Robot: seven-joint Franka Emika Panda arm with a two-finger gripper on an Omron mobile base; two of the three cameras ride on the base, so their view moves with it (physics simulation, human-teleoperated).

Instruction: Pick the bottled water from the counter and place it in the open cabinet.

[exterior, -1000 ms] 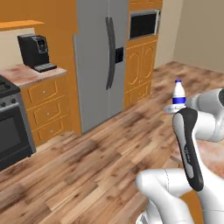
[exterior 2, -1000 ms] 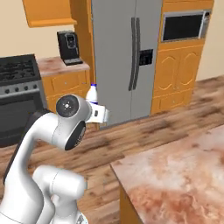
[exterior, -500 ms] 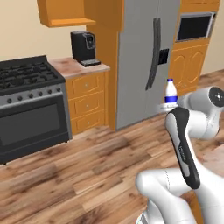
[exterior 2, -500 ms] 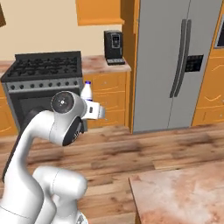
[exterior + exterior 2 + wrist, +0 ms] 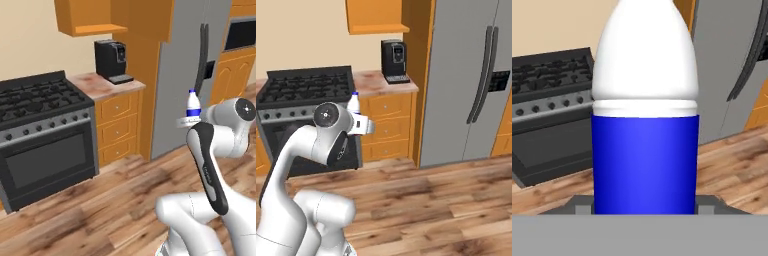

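Bottled water (image 5: 193, 104) stands upright, clamped in the hand (image 5: 191, 121) on the folded arm.

The lower part of the white plastic bottled water (image 5: 193, 106) with its blue label band sat hidden behind the white arm. In the hand view the bottle's (image 5: 645, 115) cap was cut off by the top edge, and the gripper's fingertips showed on either side of it.

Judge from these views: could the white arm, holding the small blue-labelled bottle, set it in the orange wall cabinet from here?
Probably not yet. The gripper holds the blue-labelled water bottle upright over open floor, while the orange wall cabinet hangs higher, beyond the black stove.
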